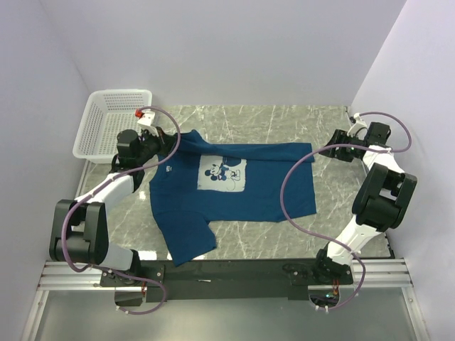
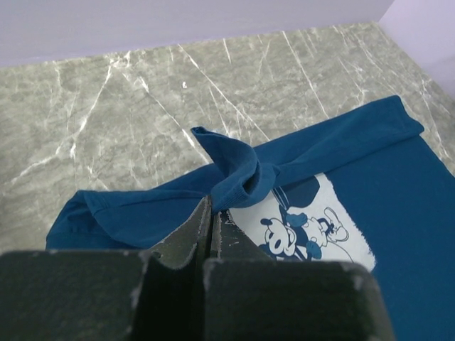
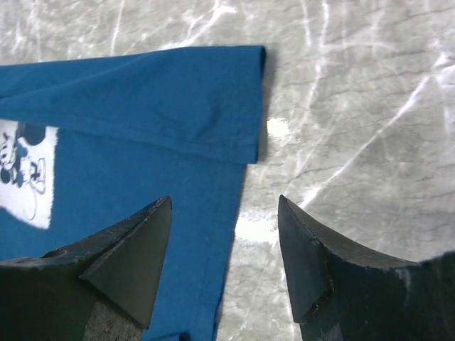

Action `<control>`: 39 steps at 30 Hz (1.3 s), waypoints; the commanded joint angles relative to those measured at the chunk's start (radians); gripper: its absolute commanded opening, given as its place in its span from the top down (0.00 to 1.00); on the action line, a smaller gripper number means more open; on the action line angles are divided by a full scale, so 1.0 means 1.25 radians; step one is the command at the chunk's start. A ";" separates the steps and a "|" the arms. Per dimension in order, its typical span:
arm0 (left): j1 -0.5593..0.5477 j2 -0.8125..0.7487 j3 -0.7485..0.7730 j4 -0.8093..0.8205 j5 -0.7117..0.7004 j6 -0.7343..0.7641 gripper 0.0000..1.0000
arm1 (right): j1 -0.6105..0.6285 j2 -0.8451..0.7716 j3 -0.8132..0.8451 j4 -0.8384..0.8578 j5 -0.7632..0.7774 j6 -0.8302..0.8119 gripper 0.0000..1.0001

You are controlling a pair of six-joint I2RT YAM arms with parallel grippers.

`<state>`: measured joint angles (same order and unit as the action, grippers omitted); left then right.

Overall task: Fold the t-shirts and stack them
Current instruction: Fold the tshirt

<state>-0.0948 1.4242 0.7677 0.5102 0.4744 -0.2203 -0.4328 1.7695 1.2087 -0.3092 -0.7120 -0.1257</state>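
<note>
One teal blue t-shirt (image 1: 234, 195) with a pale square cartoon-mouse print (image 1: 221, 173) lies spread on the marble table, its far edge folded over. My left gripper (image 1: 170, 147) is at the shirt's far-left corner. In the left wrist view it (image 2: 211, 204) is shut on a bunched fold of the shirt (image 2: 242, 174), next to the print (image 2: 313, 227). My right gripper (image 1: 329, 150) is open and empty just off the shirt's far-right corner. In the right wrist view it (image 3: 224, 202) straddles the shirt's side edge (image 3: 142, 114), one finger over cloth and one over bare table.
A white plastic lattice basket (image 1: 114, 122) stands at the far left corner, just behind the left gripper. White walls close in the table (image 1: 284, 121) at the back and both sides. A black rail (image 1: 227, 270) with the arm bases runs along the near edge.
</note>
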 commanded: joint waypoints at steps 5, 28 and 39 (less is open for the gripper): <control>0.002 -0.039 -0.013 0.018 0.008 0.020 0.99 | 0.003 -0.041 -0.023 -0.004 -0.039 -0.017 0.32; -0.025 -0.131 -0.069 -0.049 -0.025 0.011 0.99 | 0.003 -0.042 -0.034 -0.005 -0.065 -0.015 0.32; -0.075 -0.222 -0.086 -0.218 -0.125 0.007 0.61 | 0.003 -0.050 -0.036 -0.001 -0.080 -0.007 0.32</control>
<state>-0.1783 1.2480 0.6735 0.2779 0.3641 -0.2234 -0.4324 1.7626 1.1702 -0.3241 -0.7876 -0.1310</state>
